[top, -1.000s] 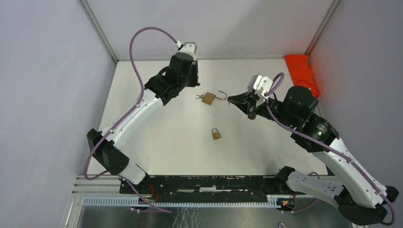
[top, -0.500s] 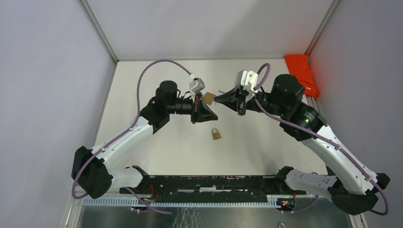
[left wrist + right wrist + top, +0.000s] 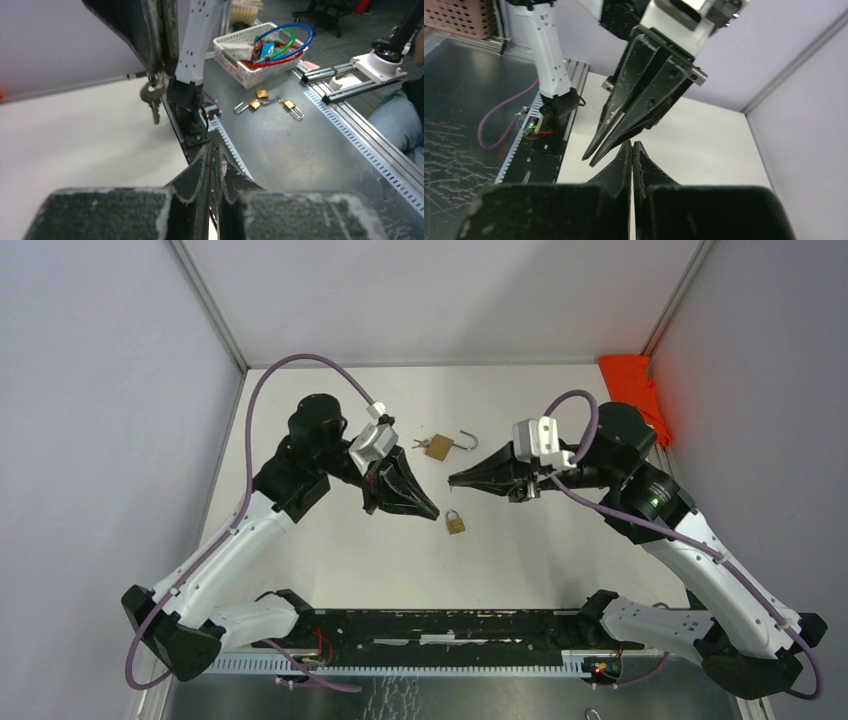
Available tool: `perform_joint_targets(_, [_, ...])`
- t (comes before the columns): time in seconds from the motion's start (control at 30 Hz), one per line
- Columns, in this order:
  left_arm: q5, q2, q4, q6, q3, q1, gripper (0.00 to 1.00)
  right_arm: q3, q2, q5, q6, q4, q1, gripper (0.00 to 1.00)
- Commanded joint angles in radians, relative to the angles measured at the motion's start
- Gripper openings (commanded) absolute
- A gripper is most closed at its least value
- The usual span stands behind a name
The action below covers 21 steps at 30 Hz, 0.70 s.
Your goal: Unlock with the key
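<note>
An open brass padlock [image 3: 438,447] lies at the table's back centre, its shackle swung open and a key [image 3: 419,444] at its left. A shut small brass padlock [image 3: 455,523] lies nearer the front. My left gripper [image 3: 435,514] [image 3: 215,150] is shut and empty, its tip just left of the shut padlock. My right gripper [image 3: 453,480] [image 3: 631,143] is shut, its tip above and behind that padlock. In the left wrist view a silver key [image 3: 153,100] hangs from the right gripper's fingertips [image 3: 159,67]. This key is hidden in the right wrist view, which shows the left gripper's fingers [image 3: 596,147] close ahead.
An orange cloth [image 3: 632,390] lies at the back right corner. A black rail [image 3: 440,625] runs along the front edge. Beyond it, a metal bench holds a white basket [image 3: 235,55] and spare padlocks [image 3: 260,97]. Grey walls close three sides.
My left arm has swung away from the open padlock, its gripper now pointing front-right beside the shut padlock. My right gripper has left the open shackle and moved slightly forward, still behind the shut padlock.
</note>
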Motion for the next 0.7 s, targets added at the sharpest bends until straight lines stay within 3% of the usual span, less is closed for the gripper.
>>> perform_joint_targets(0.0, [0.143,0.039,-0.423,0.404,0.125,0.000,0.13,-0.023,-0.039,-0.132,-0.021,0.070,0.003,0.00])
perform_joint_targets(0.13, [0.196,0.145,-0.855,0.783,0.280,0.009,0.23,-0.041,-0.055,-0.183,-0.006,0.089,0.003,0.00])
perform_joint_targets(0.2, [0.206,0.199,-1.004,0.916,0.334,0.012,0.30,-0.059,-0.065,-0.217,0.007,0.115,0.003,0.00])
perform_joint_targets(0.33, [0.230,0.299,-1.345,1.238,0.441,0.023,0.35,-0.105,-0.082,-0.263,0.029,0.173,0.003,0.00])
perform_joint_targets(0.67, [0.280,0.278,-1.364,1.256,0.457,0.024,0.45,-0.125,-0.038,-0.309,0.042,0.220,0.003,0.00])
